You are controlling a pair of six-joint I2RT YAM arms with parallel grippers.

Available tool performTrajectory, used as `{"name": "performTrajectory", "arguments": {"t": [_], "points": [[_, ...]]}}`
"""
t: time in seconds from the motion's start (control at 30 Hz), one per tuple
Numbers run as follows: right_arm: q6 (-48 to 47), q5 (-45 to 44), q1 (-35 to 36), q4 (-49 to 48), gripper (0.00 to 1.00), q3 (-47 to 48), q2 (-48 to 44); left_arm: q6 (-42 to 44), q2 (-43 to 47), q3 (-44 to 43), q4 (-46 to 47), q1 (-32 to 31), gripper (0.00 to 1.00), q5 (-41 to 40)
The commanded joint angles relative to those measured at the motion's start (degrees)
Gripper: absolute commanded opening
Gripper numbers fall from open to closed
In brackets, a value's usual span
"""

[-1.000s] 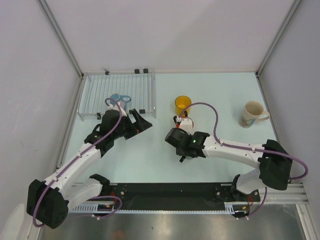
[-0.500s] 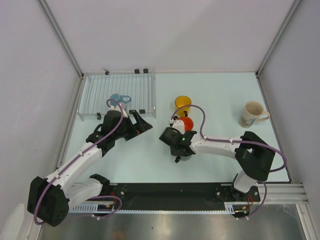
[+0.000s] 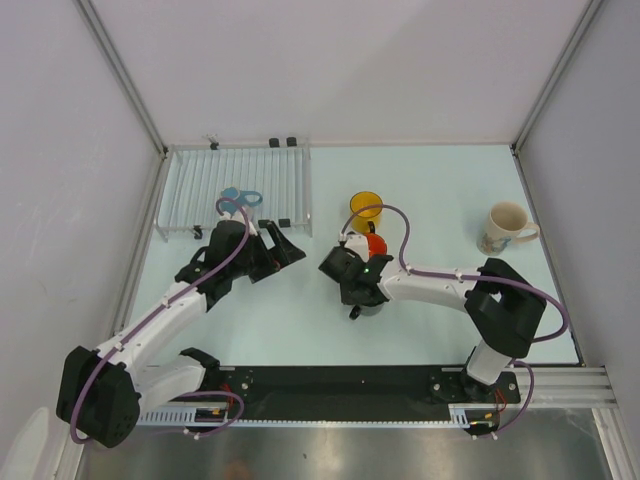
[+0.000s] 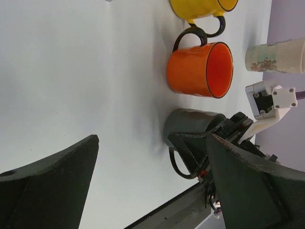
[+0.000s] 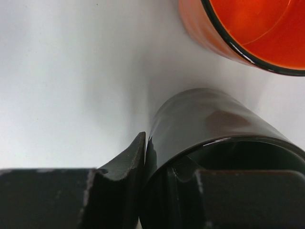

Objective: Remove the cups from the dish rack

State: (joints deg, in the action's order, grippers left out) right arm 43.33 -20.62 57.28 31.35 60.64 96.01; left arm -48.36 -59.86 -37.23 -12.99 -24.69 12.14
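The clear dish rack (image 3: 200,185) stands at the back left with a light blue cup (image 3: 241,197) at its near edge. My left gripper (image 3: 284,250) (image 4: 152,183) hovers open and empty just in front of the rack. My right gripper (image 3: 362,290) (image 5: 157,186) is shut on the wall of the dark grey cup (image 5: 209,124) (image 4: 190,128), one finger (image 5: 119,176) outside and the other inside the rim. The orange cup (image 3: 375,245) (image 5: 248,33) stands right behind it. Farther back is the yellow cup (image 3: 365,206) (image 4: 198,7). The cream cup (image 3: 505,228) (image 4: 274,55) stands far right.
Metal frame posts (image 3: 125,75) rise at the back corners, with white walls on three sides. A black base rail (image 3: 340,385) runs along the near edge of the table.
My right arm has lowered the dark grey cup close beside the orange cup. The left gripper has barely shifted and stays open.
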Motion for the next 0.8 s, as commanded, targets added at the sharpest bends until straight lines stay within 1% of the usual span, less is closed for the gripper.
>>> {"name": "performTrajectory", "arguments": {"t": [0.0, 0.1, 0.2, 0.3, 0.37, 0.4, 0.5, 0.53, 0.57, 0.63, 0.7, 0.77], "points": [[-0.4, -2.1, 0.0, -0.3, 0.31, 2.4, -1.6, 1.3, -0.2, -0.2, 1.7, 0.0, 0.99, 0.3], [-0.4, -3.1, 0.5, 1.3, 0.41, 3.2, -3.1, 1.2, -0.2, -0.4, 1.7, 0.0, 0.99, 0.2], [-0.4, -3.9, 0.8, 2.9, 0.47, 4.2, -5.3, 1.2, -0.1, -0.5, 1.8, 0.0, 0.99, 0.1], [-0.3, -5.7, 1.7, 5.6, 0.5, 6.4, -7.6, 1.6, 0.3, -0.9, 1.7, 0.0, 0.99, 0.0], [-0.4, -7.2, 2.4, 7.4, 0.5, 9.6, -9.4, 2.3, 0.7, -1.5, 1.3, 0.0, 1.0, -0.8], [-0.9, -7.8, 2.6, 9.1, 0.51, 11.1, -11.9, 2.7, 0.9, -2.0, 0.9, 0.0, 1.0, -1.3], [-3.2, -10.3, 2.9, 11.4, 0.53, 17.4, -16.6, 4.7, 1.3, -4.9, -0.6, 0.0, 1.0, -4.0], [-4.5, -11.4, 2.9, 11.3, 0.53, 18.4, -20.5, 6.1, 1.2, -7.2, -1.2, 0.1, 1.0, -5.0], [-5.1, -11.9, 2.7, 10.7, 0.54, 19.6, -22.2, 6.8, 0.5, -8.7, -2.8, 0.1, 1.0, -7.4], [-6.6, -12.6, 2.1, 9.6, 0.56, 19.2, -27.9, 9.1, -0.8, -13.4, -4.3, 0.3, 1.0, -9.8], [-8.1, -13.0, 1.4, 6.2, 0.57, 15.3, -31.8, 11.2, -3.8, -16.8, -6.5, 0.6, 1.0, -14.7], [-9.3, -12.7, 1.0, 2.5, 0.59, 11.9, -36.5, 12.8, -6.4, -22.0, -8.0, 1.7, 1.0, -16.9]]}}
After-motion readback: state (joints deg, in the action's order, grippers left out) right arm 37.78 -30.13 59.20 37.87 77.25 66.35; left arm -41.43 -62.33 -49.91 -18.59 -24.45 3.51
